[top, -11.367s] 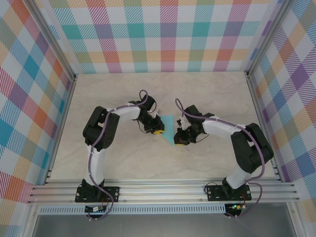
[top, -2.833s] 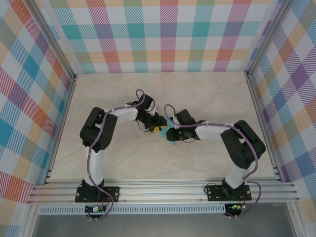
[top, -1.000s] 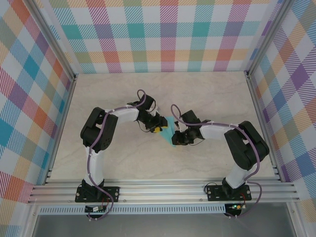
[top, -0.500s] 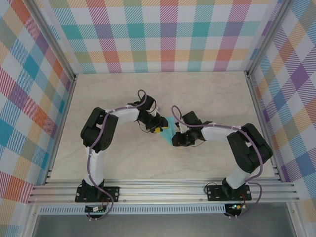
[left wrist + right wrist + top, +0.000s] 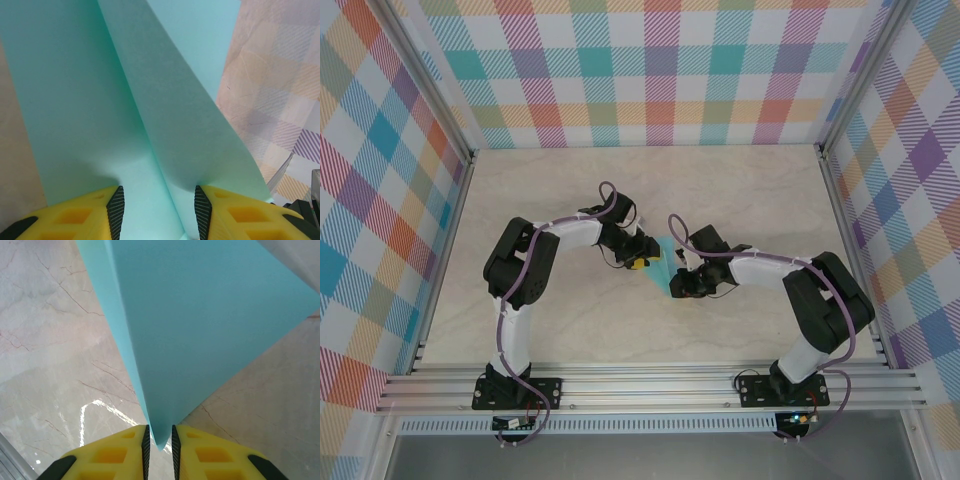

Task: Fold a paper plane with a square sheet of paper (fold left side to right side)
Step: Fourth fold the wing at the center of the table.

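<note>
Paper: light-turquoise folded paper sheet [image 5: 663, 262] sits near the middle of the pale marbled bench [image 5: 750, 200], between the two arms. Left gripper [image 5: 158, 200]: jaws released, standing apart, astride a raised fold of the sheet with one yellow finger on either side. Right gripper [image 5: 159, 432]: jaws drawn almost together, on either side of the sheet's pointed corner, not gripping it.

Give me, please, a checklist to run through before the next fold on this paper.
1. Pointed tip of the folded paper pinched in the right hand: no.
2. Jaws of the left hand apart, straddling the paper: ok.
3. Fold pressed flat: cannot tell.
4. Paper free of visible tears: ok.
5. Both hands apart from each other: ok.
</note>
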Tool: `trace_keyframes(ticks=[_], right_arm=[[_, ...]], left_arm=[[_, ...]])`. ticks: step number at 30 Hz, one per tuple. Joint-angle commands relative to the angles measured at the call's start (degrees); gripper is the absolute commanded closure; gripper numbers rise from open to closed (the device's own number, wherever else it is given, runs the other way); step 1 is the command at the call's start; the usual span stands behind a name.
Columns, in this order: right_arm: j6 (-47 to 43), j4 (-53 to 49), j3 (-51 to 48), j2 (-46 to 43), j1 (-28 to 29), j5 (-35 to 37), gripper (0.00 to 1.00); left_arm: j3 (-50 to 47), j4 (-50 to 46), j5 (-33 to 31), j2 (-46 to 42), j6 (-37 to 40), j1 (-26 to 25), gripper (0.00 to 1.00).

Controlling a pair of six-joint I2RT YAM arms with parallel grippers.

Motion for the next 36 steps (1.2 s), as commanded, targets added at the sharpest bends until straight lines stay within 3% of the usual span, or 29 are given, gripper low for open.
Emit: trace_keyframes(ticks=[1, 36], right_arm=[[-1.0, -1.1, 1.1, -0.2, 0.6, -0.8, 0.81], [-1.4, -2.6, 3.4, 2.6, 1.7, 1.4, 0.86]], left_arm=[[1.1, -2.2, -1.0, 1.1, 0.9, -0.5, 0.56], [0.1, -2.7, -1.9, -2.0, 1.8, -0.1, 0.53]])
